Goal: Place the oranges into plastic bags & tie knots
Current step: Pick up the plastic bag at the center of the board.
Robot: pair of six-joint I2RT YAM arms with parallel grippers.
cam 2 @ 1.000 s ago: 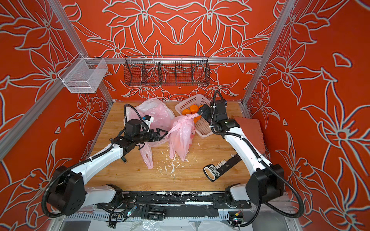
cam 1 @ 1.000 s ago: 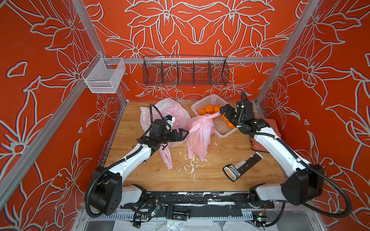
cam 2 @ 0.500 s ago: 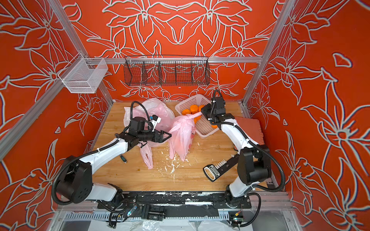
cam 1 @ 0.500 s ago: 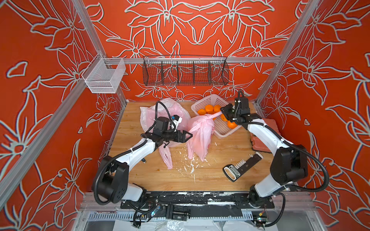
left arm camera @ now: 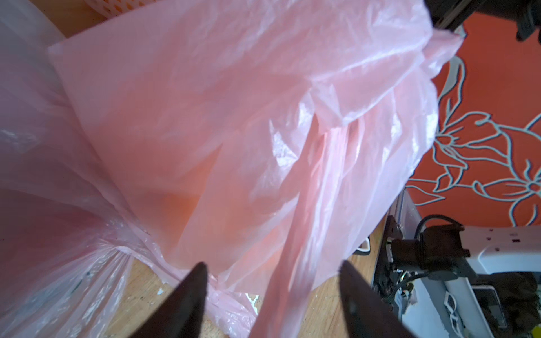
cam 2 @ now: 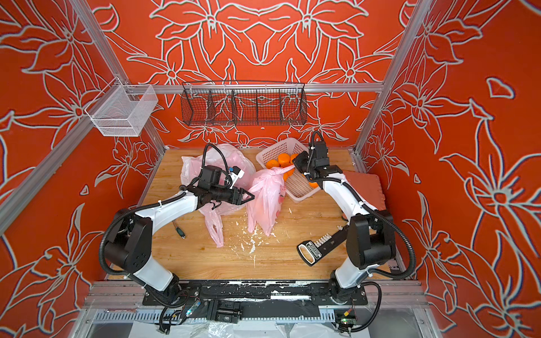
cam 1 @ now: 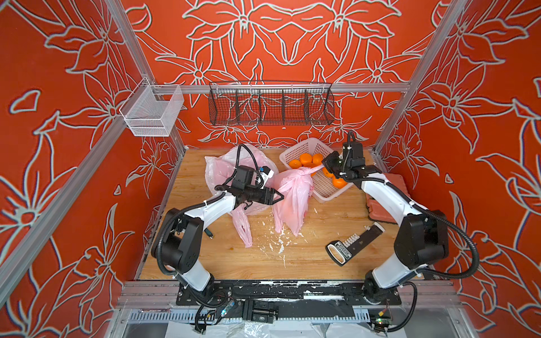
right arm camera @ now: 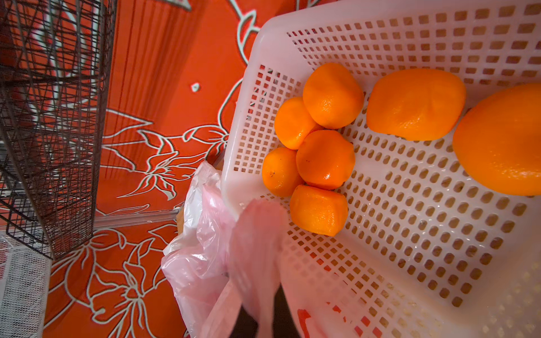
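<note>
Knotted pink bag [cam 1: 292,202] beside basket [cam 1: 325,190] of oranges [cam 1: 306,159].
Clenched on its strap: right gripper [cam 1: 325,166]; parted at its side: left gripper [cam 1: 279,199].

My right wrist camera is mostly filled by the pale perforated basket [right arm camera: 409,263]. Five small oranges [right arm camera: 325,158] lie pressed together against its wall. Two larger-looking oranges [right arm camera: 415,104] lie apart from them, toward 2 o'clock. At 6 o'clock the right gripper [right arm camera: 263,317] is closed, mostly hidden under plastic. It pinches a blurred strip of the pink bag [right arm camera: 257,243], which reaches up over the basket rim. At 9 o'clock a black wire rack [right arm camera: 49,117] hangs on the orange flowered wall [right arm camera: 164,87].
</note>
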